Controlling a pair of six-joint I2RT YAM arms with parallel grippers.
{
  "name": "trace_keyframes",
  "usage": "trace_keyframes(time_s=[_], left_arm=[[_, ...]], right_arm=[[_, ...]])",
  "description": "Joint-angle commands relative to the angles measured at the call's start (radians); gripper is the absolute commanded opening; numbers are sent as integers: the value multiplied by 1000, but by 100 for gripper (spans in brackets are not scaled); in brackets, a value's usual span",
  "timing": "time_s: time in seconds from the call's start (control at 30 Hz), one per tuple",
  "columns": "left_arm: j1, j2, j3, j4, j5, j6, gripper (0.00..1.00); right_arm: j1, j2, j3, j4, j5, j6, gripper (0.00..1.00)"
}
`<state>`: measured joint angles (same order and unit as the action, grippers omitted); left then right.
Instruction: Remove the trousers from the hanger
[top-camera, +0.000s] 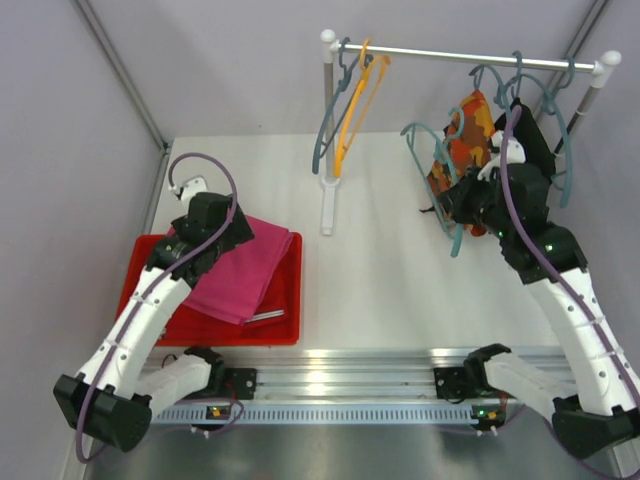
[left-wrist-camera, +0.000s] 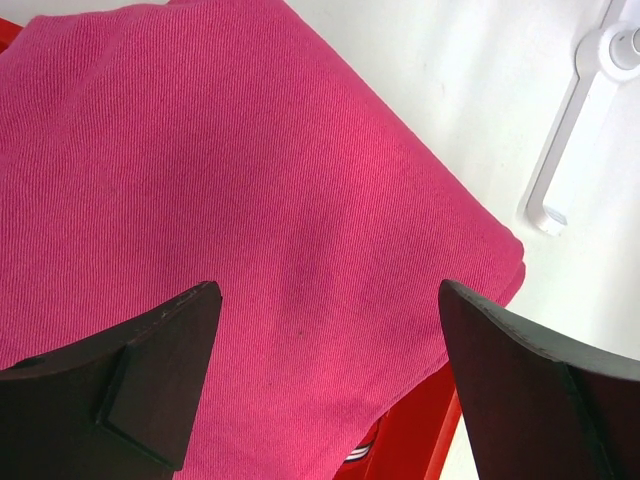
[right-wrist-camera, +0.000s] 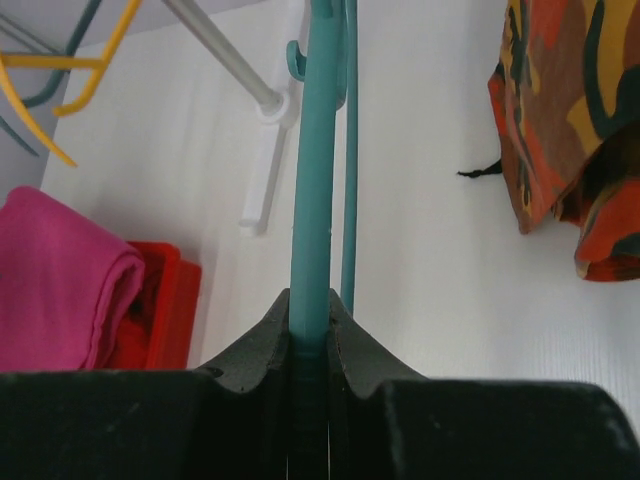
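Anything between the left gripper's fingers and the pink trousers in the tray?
Nothing visible. The left wrist view shows the open left gripper poised over the magenta pink cloth trousers, with only bare fabric showing in the gap.

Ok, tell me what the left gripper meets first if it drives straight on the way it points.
The left gripper would likely meet the magenta pink trousers in the red tray first; depth is unclear.
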<state>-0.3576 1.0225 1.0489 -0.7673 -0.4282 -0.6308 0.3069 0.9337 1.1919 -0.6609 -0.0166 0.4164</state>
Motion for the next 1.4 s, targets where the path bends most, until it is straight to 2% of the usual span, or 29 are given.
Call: trace_keyframes(time_s=[0.0, 0.27, 0.53, 0.87, 1.03, 1.37], left_arm=[[34, -24, -13, 54, 77, 42, 95], [42, -29, -21, 53, 80, 56, 95], [57, -29, -29, 46, 69, 60, 96], [74, -30, -9, 28, 51, 72, 98], [155, -21, 8, 33, 195, 92, 98], [229, -30, 42, 14, 217, 103, 98]], right_arm=[[40, 72, 156, 76, 153, 4, 0], [153, 279, 398, 106, 270, -42, 0], [236, 458, 604, 11, 570, -56, 0], [278, 603, 687, 27, 601, -105, 0], [288, 637, 692, 73, 600, -136, 0], [290, 709, 683, 101, 572, -140, 0]])
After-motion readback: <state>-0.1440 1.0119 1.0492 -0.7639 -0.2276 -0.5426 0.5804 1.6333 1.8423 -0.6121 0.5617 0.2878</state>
